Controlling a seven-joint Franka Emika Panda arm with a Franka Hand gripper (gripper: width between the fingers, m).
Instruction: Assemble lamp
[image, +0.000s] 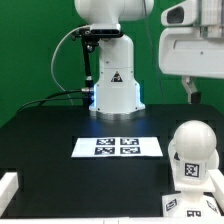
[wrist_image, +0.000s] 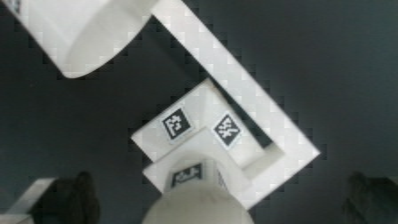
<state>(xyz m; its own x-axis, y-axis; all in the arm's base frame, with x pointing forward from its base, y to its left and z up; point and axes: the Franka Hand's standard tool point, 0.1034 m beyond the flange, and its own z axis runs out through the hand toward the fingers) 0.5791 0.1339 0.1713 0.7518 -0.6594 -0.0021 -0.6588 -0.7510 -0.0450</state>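
Note:
The white bulb stands upright at the exterior view's right, round head up, with tags on its lower body. The square block base shows just below it in that view; I cannot tell whether they touch. My gripper hangs well above the bulb, open and empty. In the wrist view the bulb is blurred and close between the two dark fingertips, which stand far apart. The tagged base lies beyond it in a rail corner. The shade is not clearly in view.
The marker board lies mid-table in front of the arm's pedestal. White rails run along the front edge and form a corner by the base. A large unidentified white shape fills one wrist-view corner.

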